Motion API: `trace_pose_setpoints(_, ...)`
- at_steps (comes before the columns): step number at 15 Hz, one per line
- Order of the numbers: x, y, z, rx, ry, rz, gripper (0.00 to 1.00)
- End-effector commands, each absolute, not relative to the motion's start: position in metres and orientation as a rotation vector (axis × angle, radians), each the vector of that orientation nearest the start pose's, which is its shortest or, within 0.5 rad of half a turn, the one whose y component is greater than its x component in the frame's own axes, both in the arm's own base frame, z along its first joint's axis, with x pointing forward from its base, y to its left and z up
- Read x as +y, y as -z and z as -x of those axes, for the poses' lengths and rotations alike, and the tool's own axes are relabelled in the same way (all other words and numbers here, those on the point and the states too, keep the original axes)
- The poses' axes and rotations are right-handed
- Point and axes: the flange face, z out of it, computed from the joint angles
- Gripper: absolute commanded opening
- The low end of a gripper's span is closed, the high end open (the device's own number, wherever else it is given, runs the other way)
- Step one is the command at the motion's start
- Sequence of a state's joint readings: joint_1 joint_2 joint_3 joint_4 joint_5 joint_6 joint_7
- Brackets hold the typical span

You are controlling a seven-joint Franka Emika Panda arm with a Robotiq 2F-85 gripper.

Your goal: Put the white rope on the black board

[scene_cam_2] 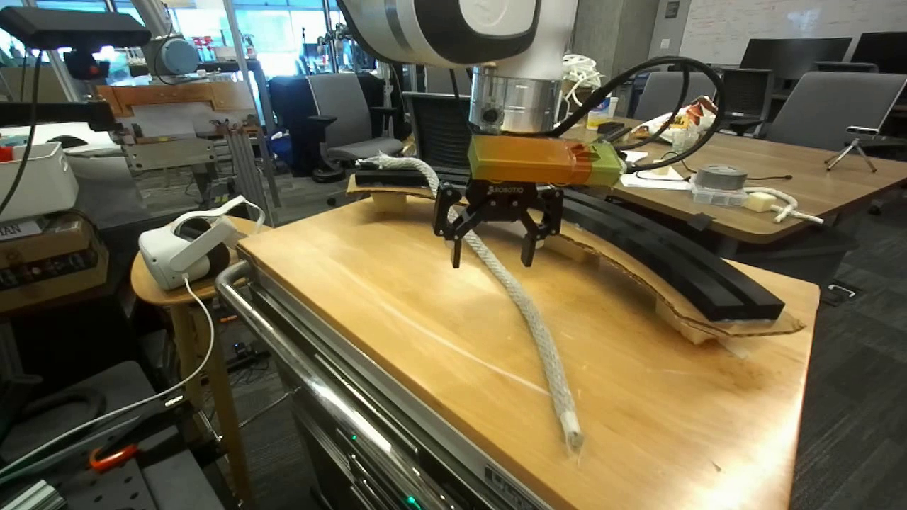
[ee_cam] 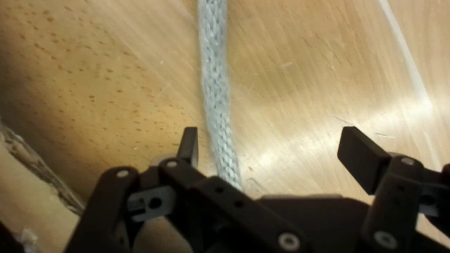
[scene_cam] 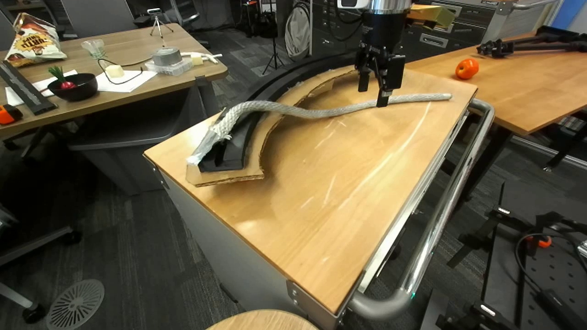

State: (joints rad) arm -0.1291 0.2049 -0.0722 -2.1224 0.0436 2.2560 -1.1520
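White rope (scene_cam: 316, 113) in an exterior view: taped end over one end of black board (scene_cam: 240, 142), rest crossing cardboard (scene_cam: 255, 156) onto wooden tabletop (scene_cam: 321, 206). In an exterior view: gripper (scene_cam_2: 492, 262) above tabletop, jaws spread, holding nothing; blunt rope end flat on wood. Wrist view: rope visible between parted jaws.

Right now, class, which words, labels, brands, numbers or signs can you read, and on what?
"ROBOTIQ": on the gripper.
"CHIPS": on the snack bag; word above unclear.
"MAN": on the label beneath the white bin, perhaps cut off.
Too small or blurred: whiteboard writing, cart plate, cabinet badge.
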Motion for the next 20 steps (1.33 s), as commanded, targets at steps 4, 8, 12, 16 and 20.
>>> trace_pose_setpoints(4,-0.106,-0.298,-0.578,-1.4,-0.057,2.848,0.93)
trace_pose_setpoints(8,-0.11,-0.289,-0.582,-1.399,-0.062,2.897,0.72)
trace_pose_setpoints(12,-0.113,-0.284,-0.582,-1.386,-0.078,2.925,0.41)
trace_pose_setpoints(16,-0.111,-0.288,-0.581,-1.376,-0.081,2.934,0.12)
trace_pose_setpoints(20,-0.11,-0.291,-0.582,-1.367,-0.078,2.95,0.01)
